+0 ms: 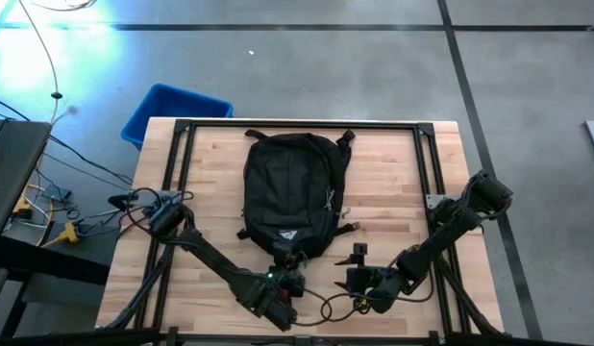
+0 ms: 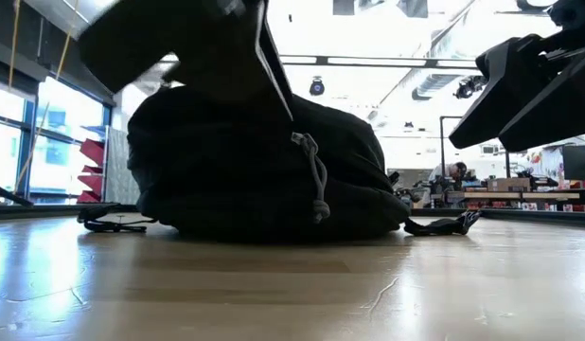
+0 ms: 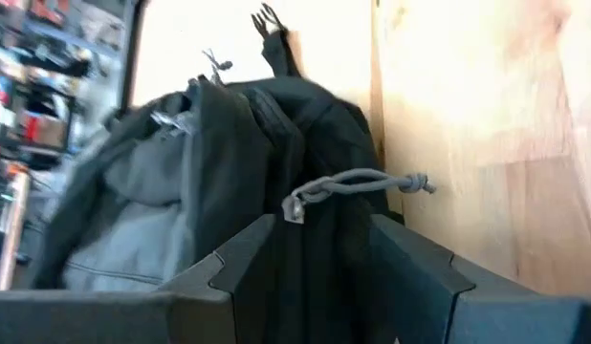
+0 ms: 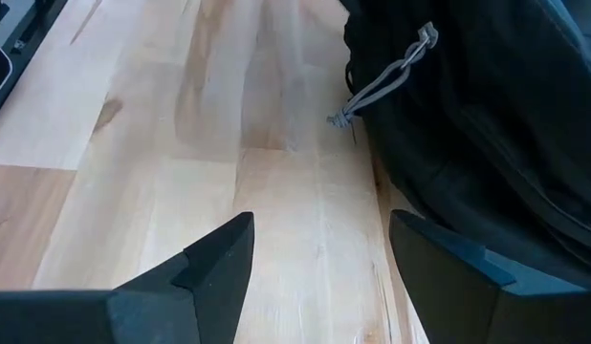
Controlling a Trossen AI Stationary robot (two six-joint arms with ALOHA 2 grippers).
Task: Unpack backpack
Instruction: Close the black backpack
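The black backpack (image 1: pixel 292 192) lies flat on the middle of the wooden table (image 1: pixel 393 183), its top end toward the near edge. A grey zipper cord (image 3: pixel 358 183) hangs at its near end and also shows in the low view (image 2: pixel 316 180). My left gripper (image 1: pixel 292 279) is open at that near end. In the left wrist view (image 3: pixel 321 229) its fingers stand on either side of the dark fabric, just short of the cord. My right gripper (image 1: pixel 358 269) is open beside the backpack's near right corner. In the right wrist view (image 4: pixel 321 225) only bare table lies between its fingers. My left gripper comes at the backpack's near end (image 3: pixel 315 268) slanting down from the table's near side. The fabric runs down between the two open fingers (image 3: pixel 243 263). I cannot tell whether they touch it.
A blue plastic bin (image 1: pixel 177 111) stands on the floor beyond the table's far left corner. Black frame rails (image 1: pixel 307 123) run along the table's edges. A loose strap end (image 1: pixel 352 228) lies right of the backpack. Cables (image 1: pixel 61 207) hang off the left side.
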